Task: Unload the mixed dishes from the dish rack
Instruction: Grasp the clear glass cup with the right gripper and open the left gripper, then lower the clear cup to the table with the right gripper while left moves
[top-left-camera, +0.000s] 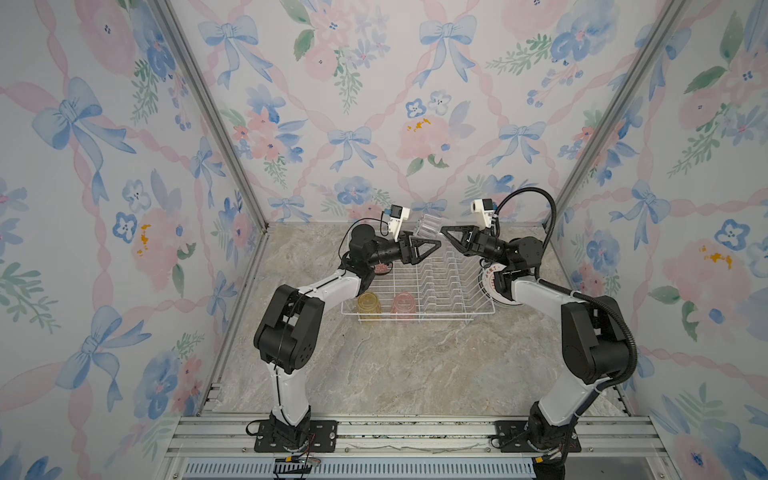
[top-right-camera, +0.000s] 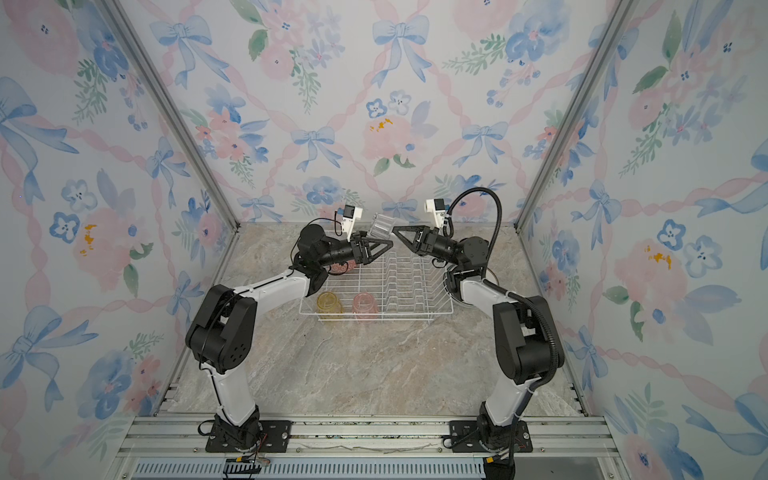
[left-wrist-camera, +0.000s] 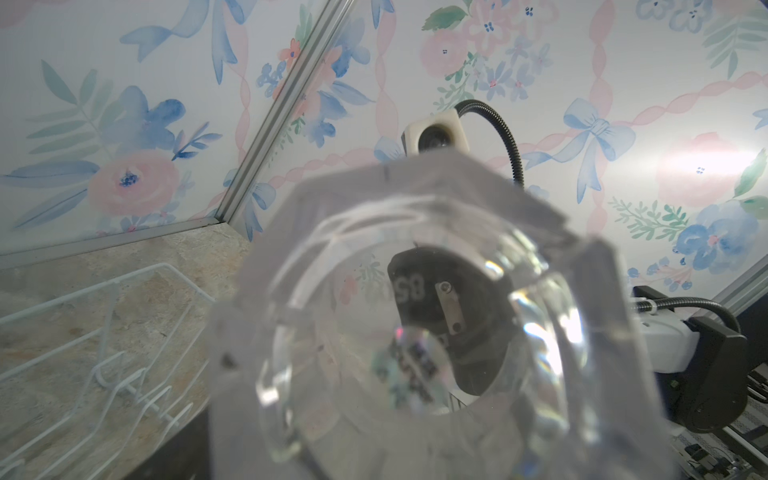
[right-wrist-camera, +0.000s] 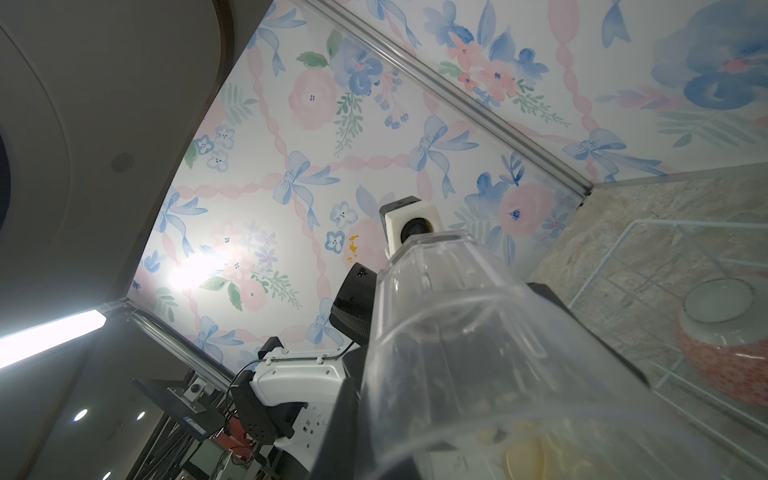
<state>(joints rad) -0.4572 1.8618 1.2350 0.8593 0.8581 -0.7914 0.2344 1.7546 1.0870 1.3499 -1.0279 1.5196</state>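
Note:
A clear tumbler hangs tilted above the back of the white wire dish rack, between my two grippers. My right gripper is shut on its rim. My left gripper sits at its base end, and its fingers flank the glass; I cannot tell if they still touch it. The tumbler's thick base fills the left wrist view. A yellow tumbler and a pink tumbler stand in the rack's front. The pink-red bowl lies upside down in the rack, mostly under my left arm in both top views.
White plates lie stacked on the table just right of the rack, partly under my right arm. The rack's upright prongs hold nothing. Bare marble tabletop stretches in front of the rack. Floral walls close in three sides.

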